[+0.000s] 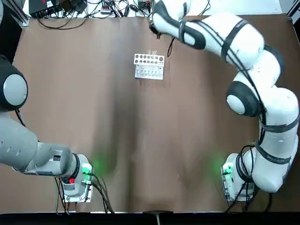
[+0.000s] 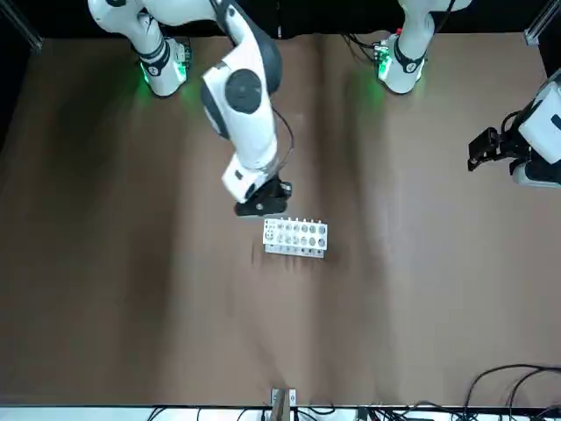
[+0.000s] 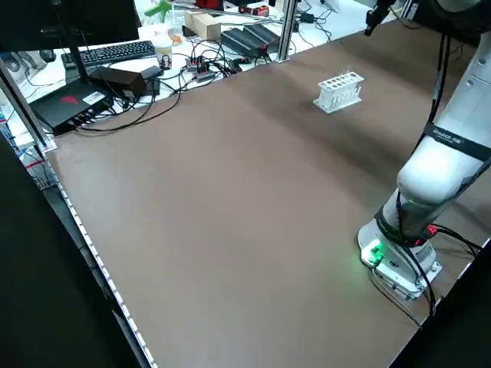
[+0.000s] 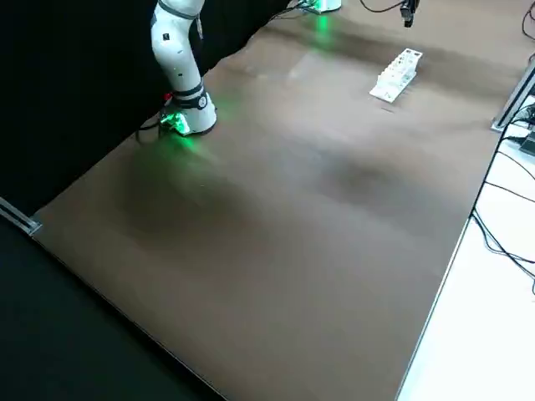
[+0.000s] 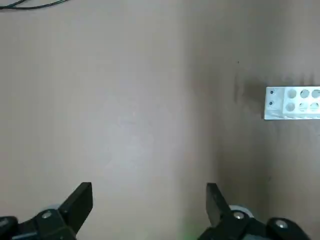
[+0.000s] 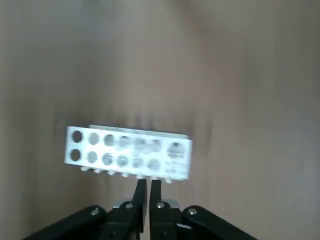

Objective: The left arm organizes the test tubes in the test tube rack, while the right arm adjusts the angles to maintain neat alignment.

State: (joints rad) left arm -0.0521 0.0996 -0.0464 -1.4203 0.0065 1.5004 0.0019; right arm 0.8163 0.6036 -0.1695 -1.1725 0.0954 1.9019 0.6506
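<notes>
1. The right claw (image 6: 149,181) has its fingers together, with nothing held; it is above the surface (image 1: 112,117), near the rack.
2. The left claw (image 5: 149,192) has its fingers wide apart, is empty, and hangs well apart from the rack.
3. The white test tube rack (image 1: 149,66) stands upright on the surface.
4. A black box (image 3: 73,106) carries a white label, too small for reading.

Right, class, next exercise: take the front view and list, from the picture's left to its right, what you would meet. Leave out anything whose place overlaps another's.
Right arm's base → test tube rack → left arm's base → left gripper
</notes>
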